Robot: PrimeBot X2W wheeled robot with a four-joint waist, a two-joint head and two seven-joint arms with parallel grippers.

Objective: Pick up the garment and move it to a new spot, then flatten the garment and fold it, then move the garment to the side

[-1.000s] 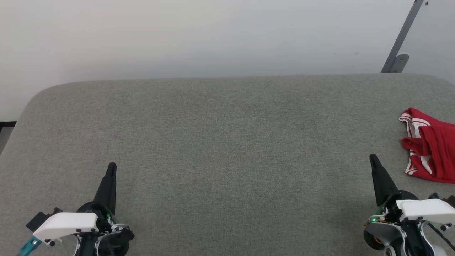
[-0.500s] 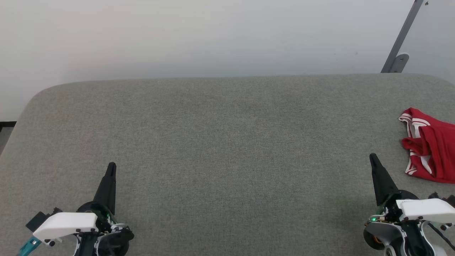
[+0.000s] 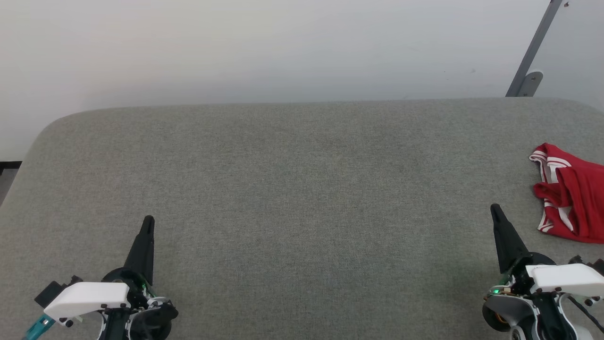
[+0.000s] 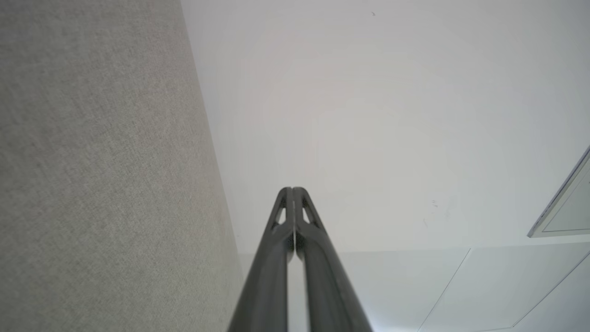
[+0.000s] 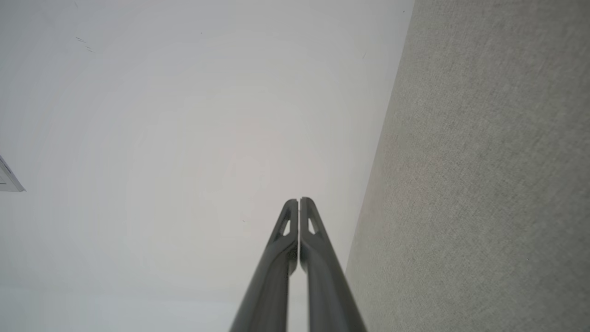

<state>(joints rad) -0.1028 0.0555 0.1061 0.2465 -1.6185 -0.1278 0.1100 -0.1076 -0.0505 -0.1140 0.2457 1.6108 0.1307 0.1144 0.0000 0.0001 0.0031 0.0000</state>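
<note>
The garment point(image 3: 573, 198), red with white-and-red striped trim, lies folded at the right edge of the grey fabric surface point(image 3: 302, 189), partly cut off by the head view's border. My right gripper point(image 3: 494, 208) stands shut at the lower right, its tip a short way left of and below the garment, not touching it. My left gripper point(image 3: 148, 220) is shut at the lower left, far from the garment. In the wrist views both the left gripper point(image 4: 292, 189) and the right gripper point(image 5: 298, 199) have their fingers pressed together with nothing between them.
A pale wall point(image 3: 283, 47) rises behind the grey surface's rounded far edge. A grey metal bracket point(image 3: 531, 61) leans at the upper right. The surface stretches wide between the two grippers.
</note>
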